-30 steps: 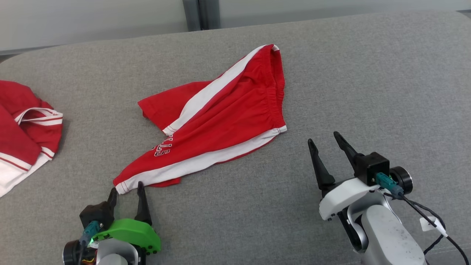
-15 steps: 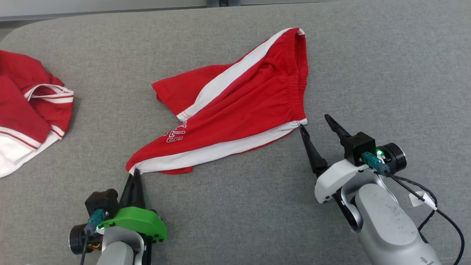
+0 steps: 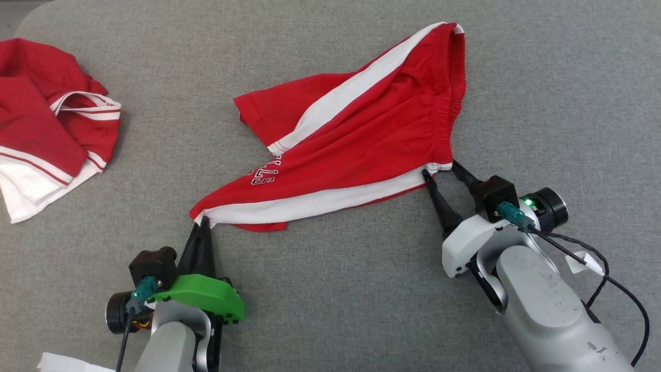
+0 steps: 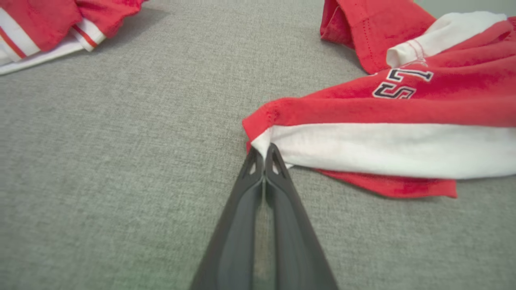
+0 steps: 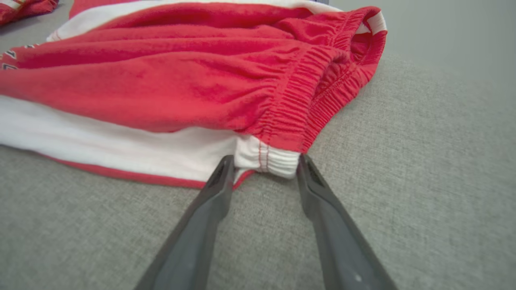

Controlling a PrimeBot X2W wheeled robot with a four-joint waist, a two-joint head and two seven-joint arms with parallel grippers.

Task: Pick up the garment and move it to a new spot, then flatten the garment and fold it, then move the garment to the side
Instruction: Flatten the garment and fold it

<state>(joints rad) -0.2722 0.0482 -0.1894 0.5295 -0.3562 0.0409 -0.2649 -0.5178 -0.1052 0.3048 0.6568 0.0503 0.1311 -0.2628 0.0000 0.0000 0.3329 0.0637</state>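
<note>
Grey worktop, both arms at the shorts

Grey fabric worktop (image 3: pixel 330 299) carries red shorts (image 3: pixel 361 139) with white stripes, lying crumpled across the middle, waistband to the right. Left arm comes up from the bottom edge. The left end effector (image 3: pixel 205 223) has its fingers pressed together, pinching the white hem corner. Right forearm angles in from the lower right corner. The right end effector (image 3: pixel 439 169) is spread, tips either side of the white waistband corner. Second red-and-white garment (image 3: pixel 46 124) sits far left, well apart.
</note>
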